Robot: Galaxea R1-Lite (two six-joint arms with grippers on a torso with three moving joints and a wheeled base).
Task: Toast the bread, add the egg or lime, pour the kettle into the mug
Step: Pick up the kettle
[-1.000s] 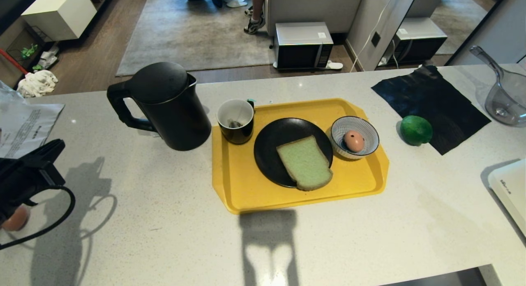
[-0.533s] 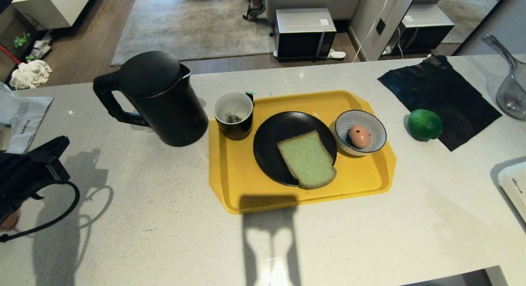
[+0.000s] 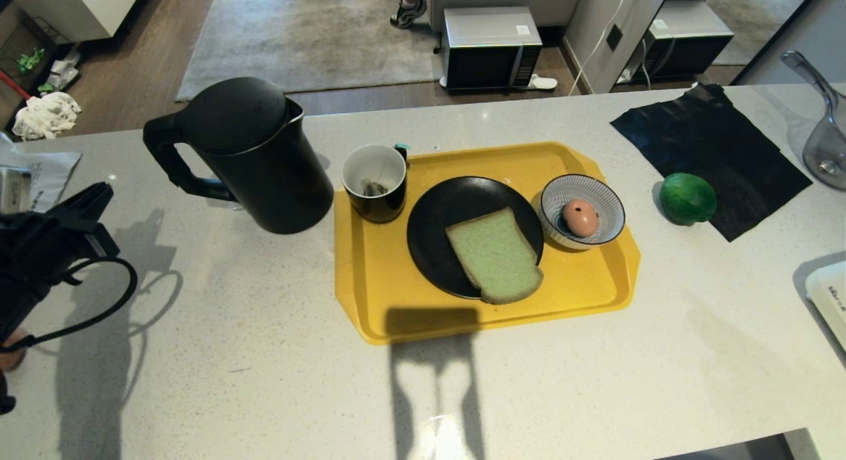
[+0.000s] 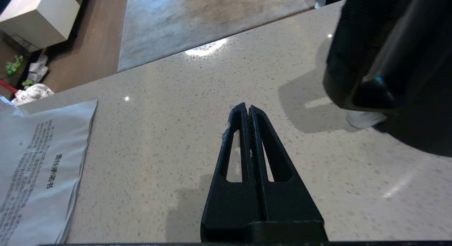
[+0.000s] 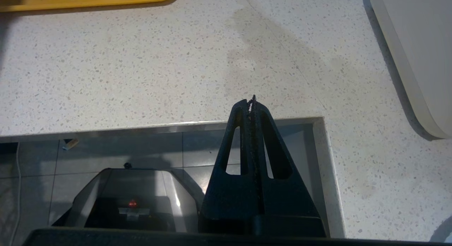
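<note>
Black and tall, the kettle (image 3: pixel 254 156) looks heavy; I'd take its thick loop handle (image 3: pixel 173 162). My left hand (image 4: pixel 249 110) hovers nearby, shut and empty.

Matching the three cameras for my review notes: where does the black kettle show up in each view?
Head view: the kettle stands upper left, on the counter just left of the yellow tray.
Left wrist view: its dark body fills the upper right corner.
Right wrist view: not in it.
Shared landmark: the speckled white counter.
</note>
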